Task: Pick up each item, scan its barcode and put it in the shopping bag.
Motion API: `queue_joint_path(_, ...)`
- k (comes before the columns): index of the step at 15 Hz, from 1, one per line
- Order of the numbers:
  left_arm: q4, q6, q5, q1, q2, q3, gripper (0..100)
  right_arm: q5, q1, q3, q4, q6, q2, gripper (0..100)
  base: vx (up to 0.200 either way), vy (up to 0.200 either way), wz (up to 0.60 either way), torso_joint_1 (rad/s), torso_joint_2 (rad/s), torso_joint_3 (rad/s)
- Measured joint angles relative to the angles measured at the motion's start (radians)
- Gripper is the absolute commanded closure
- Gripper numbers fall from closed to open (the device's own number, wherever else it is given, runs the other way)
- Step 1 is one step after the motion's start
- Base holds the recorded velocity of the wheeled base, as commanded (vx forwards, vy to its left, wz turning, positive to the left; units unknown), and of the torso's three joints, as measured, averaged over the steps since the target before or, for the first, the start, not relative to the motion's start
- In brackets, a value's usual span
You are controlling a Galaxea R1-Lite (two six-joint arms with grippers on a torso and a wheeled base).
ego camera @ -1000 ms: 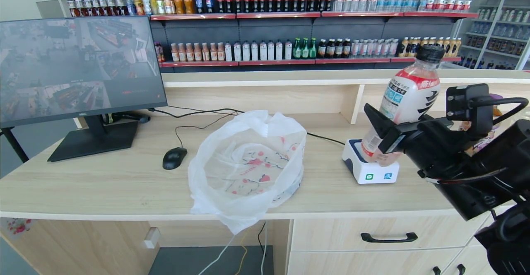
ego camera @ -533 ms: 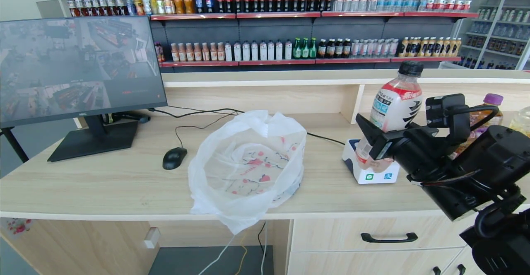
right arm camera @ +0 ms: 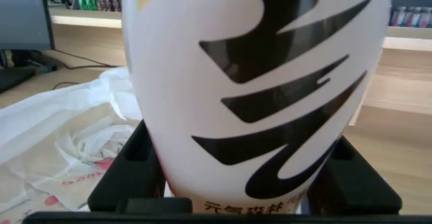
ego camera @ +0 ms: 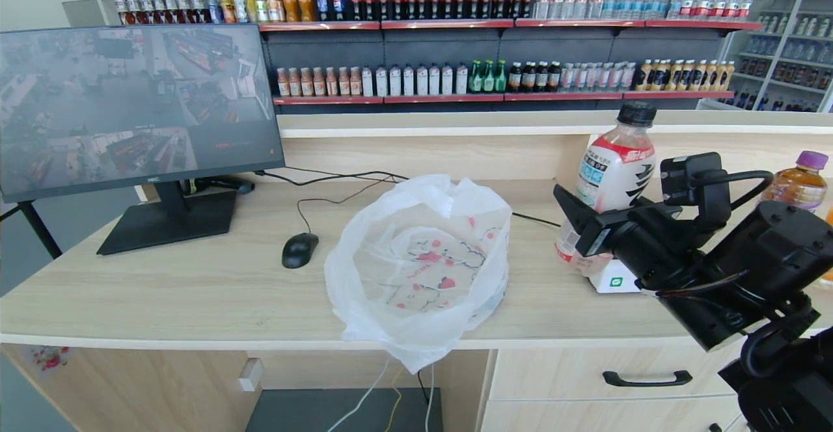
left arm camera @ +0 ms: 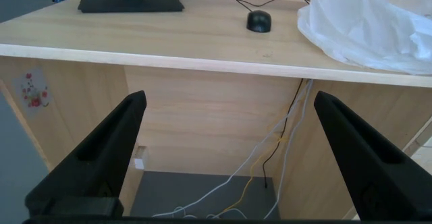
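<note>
On the right side of the counter [ego camera: 195, 289], the right gripper [ego camera: 589, 224] is clamped around the lower body of the pink drink bottle [ego camera: 612, 159], holding it nearly upright just above the white scanner [ego camera: 615, 282]. Over the last second the bottle has come down from a higher position and slid left, so its base now hangs by the scanner's left edge rather than over its middle. The head camera has also swung a little, which is why everything else on the counter sits differently in view. I judge the scan pass is ending and that the carry to the shopping bag [ego camera: 423, 256], open-mouthed at the counter's near middle, comes next; whether the barcode registered cannot be told. The left gripper [left arm camera: 223, 156] hangs empty with fingers spread wide, low before the counter's near-left edge. A purple-capped bottle [ego camera: 802, 185] waits at far right
</note>
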State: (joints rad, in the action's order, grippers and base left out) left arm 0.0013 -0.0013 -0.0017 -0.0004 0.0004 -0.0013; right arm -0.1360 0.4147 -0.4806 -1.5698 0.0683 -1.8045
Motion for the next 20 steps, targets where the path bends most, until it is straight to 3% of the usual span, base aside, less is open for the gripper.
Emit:
queue_joint_path(2, 0.0, 0.0, 0.0, 0.0, 0.0, 0.0, 0, -0.002, -0.002, -0.013, -0.001, 0.0, -0.003, 100, 0.0, 0.2, 0.0, 0.0, 0.01, 0.0)
queue_joint_path(6, 0.001, 0.001, 0.0, 0.0, 0.0, 0.0, 0, -0.002, 0.012, -0.076, -0.002, -0.007, -0.032, 100, 0.0, 0.0, 0.0, 0.0, 0.0, 0.0)
queue_joint_path(14, 0.0, 0.003, 0.0, 0.0, 0.0, 0.0, 0, -0.002, 0.158, -0.244, 0.001, -0.003, -0.216, 100, 0.0, 0.0, 0.0, 0.0, 0.0, 0.0)
queue_joint_path(20, 0.0, 0.003, 0.0, 0.0, 0.0, 0.0, 0, 0.004, 0.186, -0.348, 0.0, -0.007, -0.317, 100, 0.0, 0.0, 0.0, 0.0, 0.0, 0.0)
